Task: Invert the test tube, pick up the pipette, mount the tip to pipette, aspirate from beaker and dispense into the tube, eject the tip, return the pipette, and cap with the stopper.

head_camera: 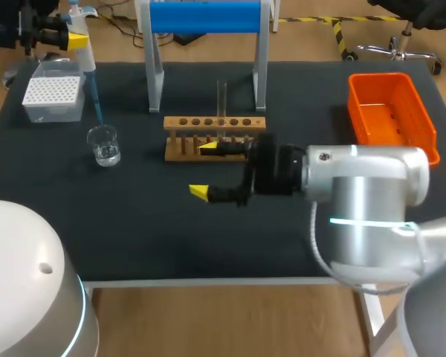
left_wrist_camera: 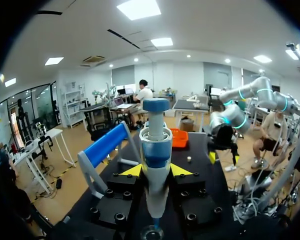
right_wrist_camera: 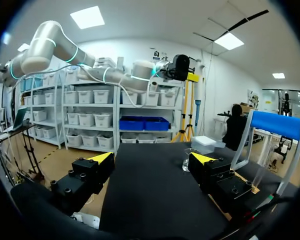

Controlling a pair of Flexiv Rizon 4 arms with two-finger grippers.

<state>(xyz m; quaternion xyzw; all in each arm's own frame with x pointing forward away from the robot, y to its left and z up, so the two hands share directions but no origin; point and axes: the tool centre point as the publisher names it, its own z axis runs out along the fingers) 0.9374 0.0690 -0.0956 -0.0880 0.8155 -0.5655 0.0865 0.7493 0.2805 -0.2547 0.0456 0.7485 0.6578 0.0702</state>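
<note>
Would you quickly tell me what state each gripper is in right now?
Left gripper: shut on the white-and-blue plastic pipette.
Right gripper: open, jaws empty.

Head view: bright, even overhead light. Black bench [head_camera: 134,223] matte, no glare; shadows on it too faint to trace. Small white highlights on the beaker [head_camera: 104,145]. Broad sheen on the right arm's silver casing [head_camera: 372,201]; the left arm's white casing [head_camera: 22,282] is near washed out.

Left wrist view: ceiling panels [left_wrist_camera: 138,8] burnt to plain white. Pipette [left_wrist_camera: 155,160] lit from above, its lower taper in shade.

Right wrist view: two ceiling panels glaring, the nearer one overhead. Bench top shows a dull grey sheen, darkening toward the near side.
</note>
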